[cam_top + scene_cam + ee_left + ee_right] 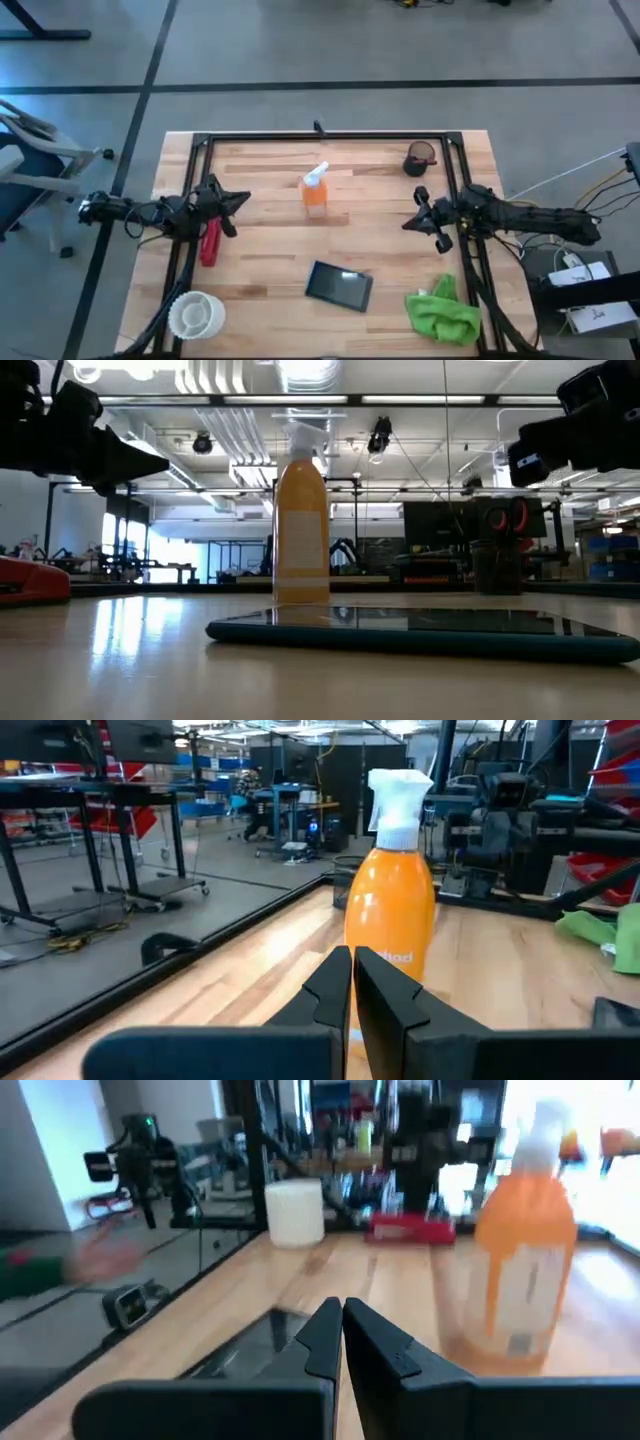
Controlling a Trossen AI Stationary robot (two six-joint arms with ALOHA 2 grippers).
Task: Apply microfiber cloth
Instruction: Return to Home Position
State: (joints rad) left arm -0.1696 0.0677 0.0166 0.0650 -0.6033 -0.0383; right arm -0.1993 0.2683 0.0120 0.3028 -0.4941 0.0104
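While both arms hover above the table (pixel 260 170), the left gripper (pixel 352 958) and right gripper (pixel 340 1310) are clenched on nothing; the cloth (pixel 443 315) lies crumpled at the right edge, near the phone (pixel 339 286).

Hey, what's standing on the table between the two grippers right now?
The orange spray bottle stands upright between the left gripper and the right gripper, both shut; the high view shows it.

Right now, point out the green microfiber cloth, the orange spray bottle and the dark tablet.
microfiber cloth (pixel 442 315): high view, middle of the crumpled green fabric.
spray bottle (pixel 315 194): high view, orange body below the white nozzle.
tablet (pixel 339 286): high view, centre of the dark screen.
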